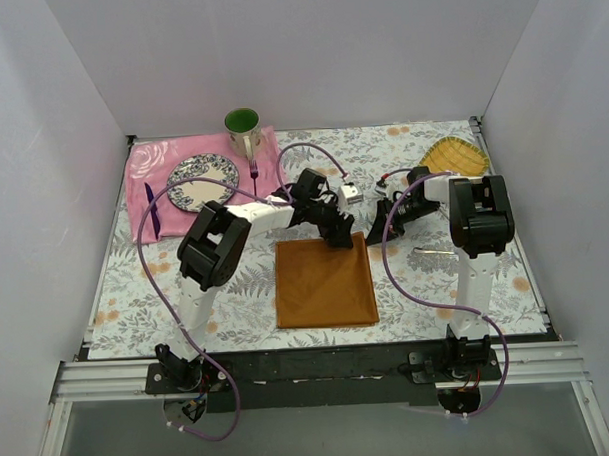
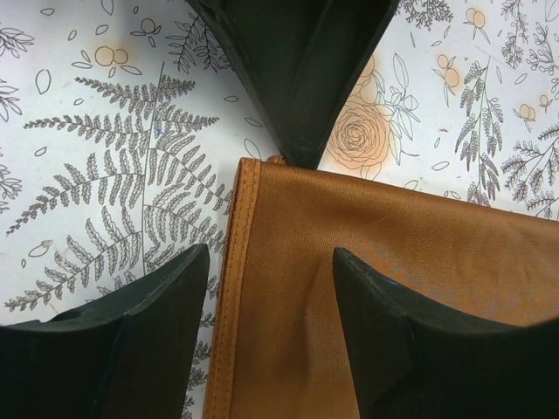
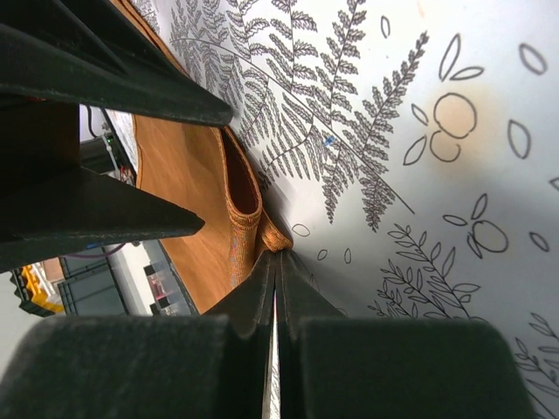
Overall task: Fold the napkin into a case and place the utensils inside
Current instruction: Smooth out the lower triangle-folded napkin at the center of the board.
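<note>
No text, label, brand name, number or sign can be read in any of the views.

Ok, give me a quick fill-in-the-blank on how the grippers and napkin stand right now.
1. The right gripper is ___ on a corner of the napkin.
2. The left gripper has its jaws ___, astride the napkin's edge.
3. The cloth under the plate is ___.
Missing words: shut; open; pink.
</note>
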{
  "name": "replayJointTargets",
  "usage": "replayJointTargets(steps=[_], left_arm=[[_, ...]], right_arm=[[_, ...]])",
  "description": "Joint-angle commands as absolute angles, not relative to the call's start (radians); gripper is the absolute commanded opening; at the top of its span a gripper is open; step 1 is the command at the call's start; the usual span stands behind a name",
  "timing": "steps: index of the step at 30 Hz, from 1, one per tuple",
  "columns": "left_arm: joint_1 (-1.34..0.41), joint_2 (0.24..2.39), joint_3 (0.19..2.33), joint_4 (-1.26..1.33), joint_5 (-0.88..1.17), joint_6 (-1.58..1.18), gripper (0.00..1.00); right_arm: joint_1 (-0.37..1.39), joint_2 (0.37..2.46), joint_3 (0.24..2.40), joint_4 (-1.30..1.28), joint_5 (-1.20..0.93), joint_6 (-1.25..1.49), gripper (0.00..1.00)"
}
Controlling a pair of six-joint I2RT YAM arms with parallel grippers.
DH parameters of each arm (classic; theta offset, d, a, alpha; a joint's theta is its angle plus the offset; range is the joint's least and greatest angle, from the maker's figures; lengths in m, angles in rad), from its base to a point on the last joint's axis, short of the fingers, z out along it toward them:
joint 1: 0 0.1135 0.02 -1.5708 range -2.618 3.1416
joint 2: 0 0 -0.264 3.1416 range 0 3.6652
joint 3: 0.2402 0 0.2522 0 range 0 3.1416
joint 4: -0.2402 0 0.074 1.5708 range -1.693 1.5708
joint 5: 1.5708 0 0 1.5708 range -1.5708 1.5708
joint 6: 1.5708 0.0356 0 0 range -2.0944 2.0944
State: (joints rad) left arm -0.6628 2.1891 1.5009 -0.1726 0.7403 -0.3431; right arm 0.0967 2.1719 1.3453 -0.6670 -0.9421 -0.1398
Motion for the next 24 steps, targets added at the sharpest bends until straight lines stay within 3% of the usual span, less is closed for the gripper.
replayJointTargets(steps=[1, 16, 24], left_arm=[[-0.676, 2.212, 1.540, -0.150, 0.758, -0.325, 0.57], [-0.709, 2.223, 1.526, -0.141, 0.792, -0.296, 0.40], [-0.715, 2.181, 1.471, -0.147, 0.790, -0.282, 0.36]], right_arm=[[0.101, 2.163, 1.328, -0.626, -0.908, -0.147, 0.01], [0.101, 2.164, 1.325, -0.607, -0.902, -0.127, 0.01], [0.101, 2.168, 1.333, -0.603, -0.888, -0.118, 0.01]])
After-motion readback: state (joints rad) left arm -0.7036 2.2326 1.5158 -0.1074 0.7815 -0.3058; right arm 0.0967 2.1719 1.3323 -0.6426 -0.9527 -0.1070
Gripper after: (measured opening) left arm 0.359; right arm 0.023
